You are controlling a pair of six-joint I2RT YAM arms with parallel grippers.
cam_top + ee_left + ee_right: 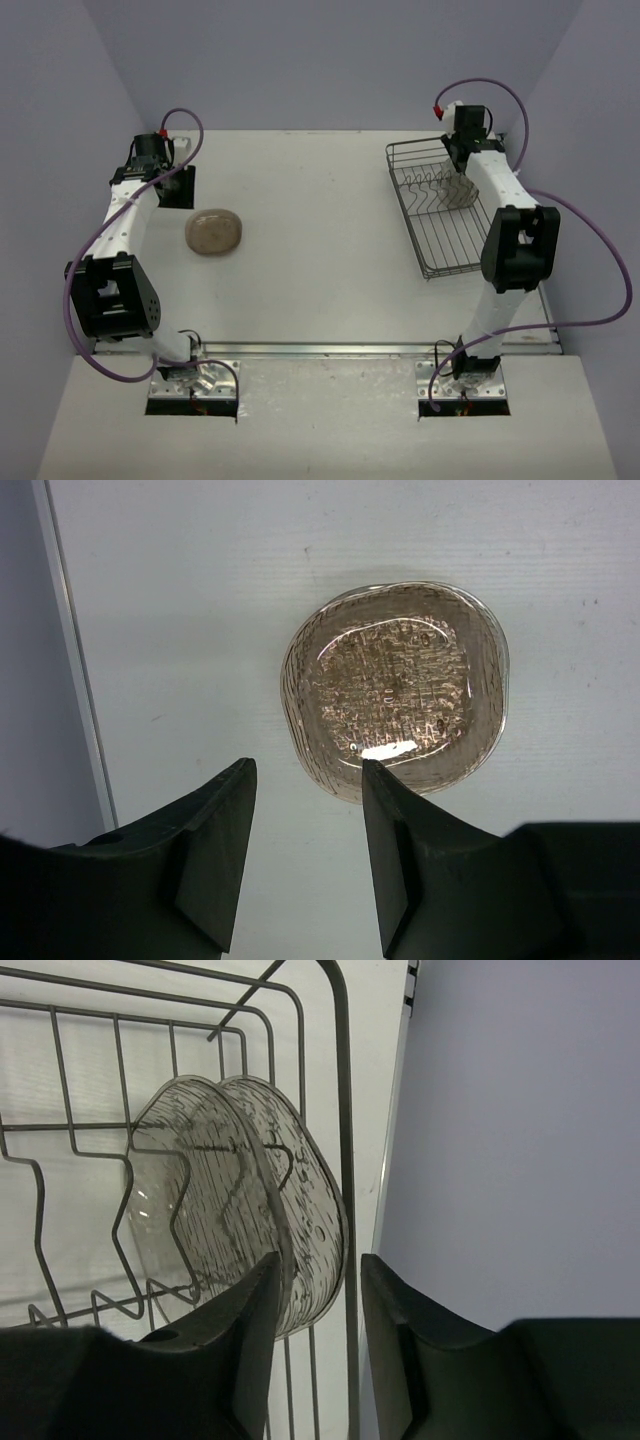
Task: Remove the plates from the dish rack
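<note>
One smoky brown plate [395, 705] lies flat on the white table, left of centre in the top view [214, 232]. My left gripper [310, 780] hovers just short of it, open with the plate's near rim showing between its fingers. The dark wire dish rack [440, 245] sits at the far right. Two translucent plates [190, 1210] [305, 1215] stand upright in its far end. My right gripper [318, 1270] is open at the rack's edge. The outer plate's rim and the rack's rim wire [345, 1110] show in the gap between its fingers.
The table's left edge [70, 660] runs close beside my left gripper, with the lilac wall beyond it. The right wall [520, 1140] stands just to the right of the rack. A metal strip [330, 350] crosses the table's near side in front of both arm bases.
</note>
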